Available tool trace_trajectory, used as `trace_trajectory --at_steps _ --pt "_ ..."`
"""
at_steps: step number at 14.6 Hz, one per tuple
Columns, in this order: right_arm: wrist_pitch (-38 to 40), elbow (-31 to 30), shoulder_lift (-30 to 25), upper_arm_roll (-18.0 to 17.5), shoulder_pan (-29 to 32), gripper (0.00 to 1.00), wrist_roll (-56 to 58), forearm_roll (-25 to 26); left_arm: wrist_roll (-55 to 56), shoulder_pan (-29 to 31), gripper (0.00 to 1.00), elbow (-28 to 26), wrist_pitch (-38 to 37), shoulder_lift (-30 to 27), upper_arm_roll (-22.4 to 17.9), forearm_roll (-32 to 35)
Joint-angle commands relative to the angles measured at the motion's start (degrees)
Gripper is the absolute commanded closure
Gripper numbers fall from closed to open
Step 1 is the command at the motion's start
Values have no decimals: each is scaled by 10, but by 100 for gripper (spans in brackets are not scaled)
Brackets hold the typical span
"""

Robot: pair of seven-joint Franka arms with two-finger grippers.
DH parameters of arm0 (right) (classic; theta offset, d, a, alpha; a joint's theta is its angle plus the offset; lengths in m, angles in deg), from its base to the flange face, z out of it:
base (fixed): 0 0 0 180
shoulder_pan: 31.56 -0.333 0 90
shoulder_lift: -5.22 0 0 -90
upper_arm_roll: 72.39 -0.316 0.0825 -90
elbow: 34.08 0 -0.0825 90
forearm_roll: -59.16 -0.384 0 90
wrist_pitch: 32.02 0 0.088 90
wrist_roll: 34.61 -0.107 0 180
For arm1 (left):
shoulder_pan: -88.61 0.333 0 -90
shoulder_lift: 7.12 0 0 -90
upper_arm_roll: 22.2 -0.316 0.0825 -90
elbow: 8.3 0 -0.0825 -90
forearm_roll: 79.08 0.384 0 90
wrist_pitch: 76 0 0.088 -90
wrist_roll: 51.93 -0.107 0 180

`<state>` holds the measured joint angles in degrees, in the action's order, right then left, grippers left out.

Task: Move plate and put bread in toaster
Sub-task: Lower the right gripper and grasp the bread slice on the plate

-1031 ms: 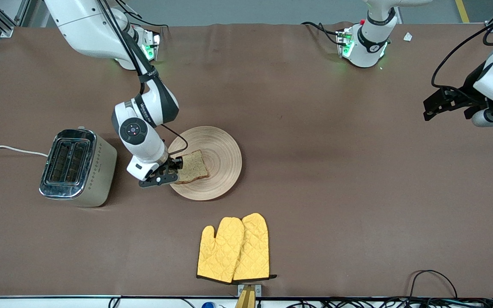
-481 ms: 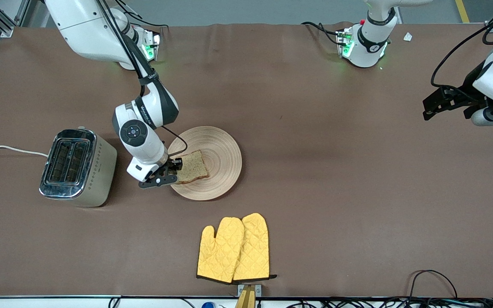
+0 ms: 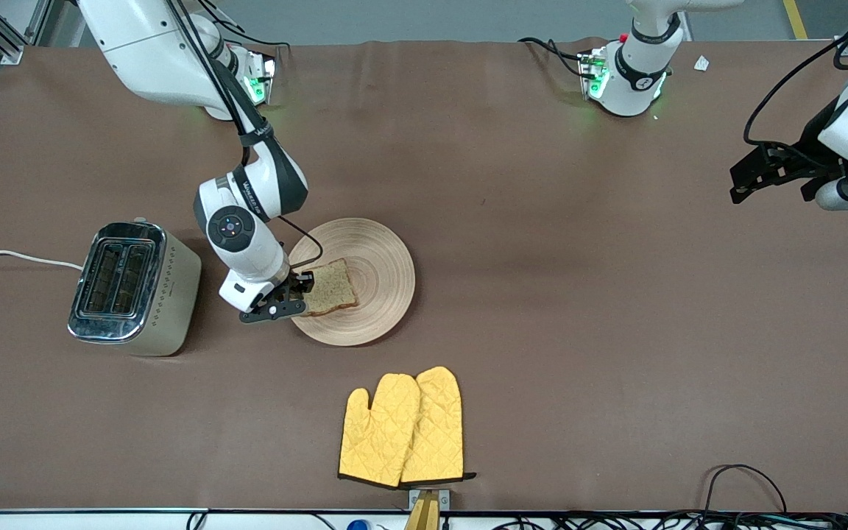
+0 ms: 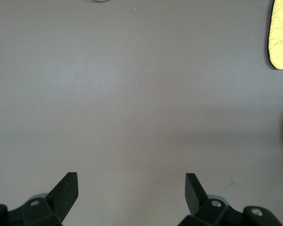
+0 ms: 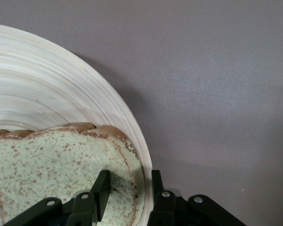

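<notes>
The right gripper point(image 3: 293, 297) is down at the edge of the plate point(image 3: 383, 276), its two fingers point(image 5: 102, 190) narrowed on the edge of the bread point(image 3: 332, 285) that faces the toaster. In the right wrist view, one finger lies on top of the bread point(image 5: 52, 169) and the other sits just outside the plate point(image 5: 42, 89) rim, so the slice's edge and the rim lie between them; whether the fingers actually clamp the slice cannot be told. The rest of the bread lies flat on the plate, reaching from the gripper toward the plate's centre.

The toaster point(image 3: 133, 288) stands on the table point(image 3: 578, 309) near the right gripper, toward the right arm's end of the table, its chrome slots facing up and its white cord point(image 3: 15, 256) trailing off toward the table edge. A pair of yellow oven mitts point(image 3: 402, 428) lies nearer to the front camera than the right gripper and the plate.

The left arm waits, its gripper point(image 3: 774, 177) hanging over bare table at the left arm's end, well apart from the plate. The left wrist view shows the left gripper point(image 4: 131, 194) spread wide with nothing between its fingers point(image 4: 66, 190), and a corner of a mitt point(image 4: 280, 33) at the picture's edge.
</notes>
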<state>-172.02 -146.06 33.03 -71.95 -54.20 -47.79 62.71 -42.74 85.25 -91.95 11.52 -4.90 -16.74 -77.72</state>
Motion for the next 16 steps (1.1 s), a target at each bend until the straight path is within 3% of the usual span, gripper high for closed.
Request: trace_trajectory --at_steps 1,5,6,7,8,16 --pt "-11 -10 -1 -1 2 63 -6 15 -5 -2 0 1 -2 -6 -3 0" --pt "-9 -10 -1 -2 2 71 -6 15 -5 0 0 2 -2 -4 -3 -1" --pt "-9 -10 -1 -2 2 77 -6 15 -5 -1 0 2 -2 -3 -3 0" --pt "-8 -10 -1 -2 2 92 -6 15 -5 -2 0 2 -2 -4 -3 0" --pt "-7 -10 -1 -2 1 99 -7 15 -5 -1 0 2 -2 -5 -3 0" --pt "20 5 -8 -4 0 100 -33 10 -5 -4 0 4 -2 -2 -2 0"
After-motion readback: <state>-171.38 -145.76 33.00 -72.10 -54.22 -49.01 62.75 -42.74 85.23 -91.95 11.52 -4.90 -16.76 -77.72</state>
